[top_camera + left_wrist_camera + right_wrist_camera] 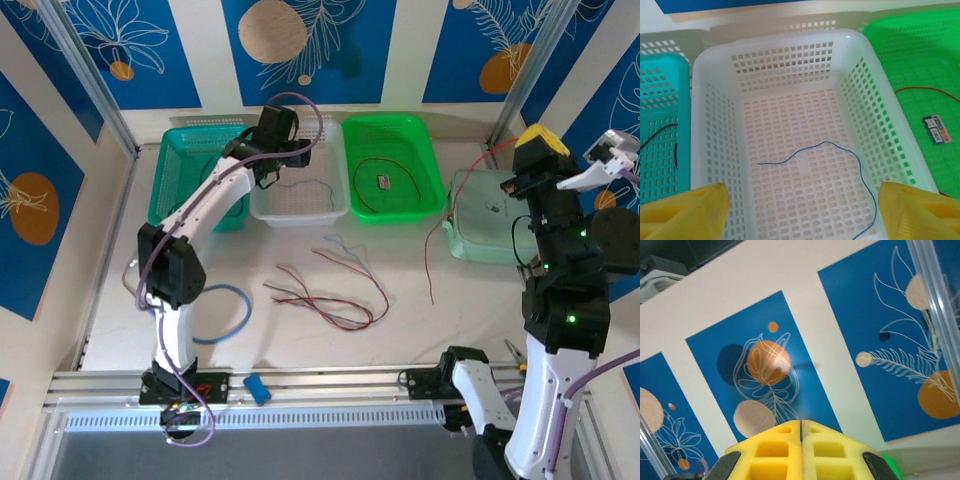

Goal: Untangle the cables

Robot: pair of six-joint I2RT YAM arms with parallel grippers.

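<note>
Top view first: most of the cables (330, 290) sit tangled on the counter (470, 310) just in front of the white basket (300, 212), so we reckon plenty's left. A thick blue hose (240, 300) loops front-left of it. Left wrist: the left gripper (802, 205) hangs spread and empty over the white basket, with a blue cable (840, 147) inside and a red cable (925, 89) in the green basket (900, 55) alongside. Right wrist: the right gripper (801, 452) is pressed together, facing the wall (705, 305).
</note>
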